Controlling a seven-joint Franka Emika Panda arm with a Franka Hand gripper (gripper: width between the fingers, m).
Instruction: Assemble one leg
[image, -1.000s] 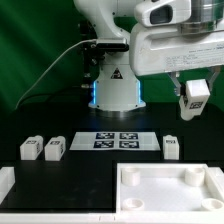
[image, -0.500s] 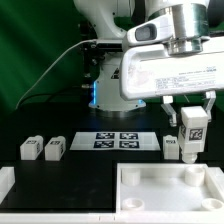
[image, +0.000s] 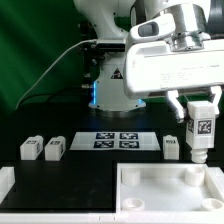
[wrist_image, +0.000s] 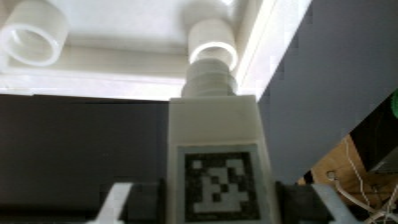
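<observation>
Exterior view: shows a white robot arm (image: 165, 60) reaching down on the exterior view's right, above a black surface (image: 80, 175), with a green backdrop behind. Shows the claw (image: 201, 115) pinching the leg (image: 203, 135) by its sides, tag face toward the camera. Holds the leg upright in the air, lower end just above a round corner post (image: 190, 176) of the large white tray-shaped piece (image: 165, 198); touching or apart, impossible to tell. Shows three more tagged legs lying on the surface: a first spare leg (image: 30, 149) and a second spare leg (image: 54, 149) side by side on the exterior view's left, and a third spare leg (image: 171, 147) just beside the held leg. Places the marker board (image: 115, 141) flat between the second and third spare legs. Wrist view: looks along the length of the leg (wrist_image: 217, 140), tag large at the near end, grey claw fingers (wrist_image: 125, 203) hugging both sides. Shows a ribbed tip at the leg's far end lined up with a round white ring (wrist_image: 214, 38) on the tray-shaped piece (wrist_image: 125, 70), close or touching, too blurred to say. Shows a second ring (wrist_image: 32, 40) alongside.
</observation>
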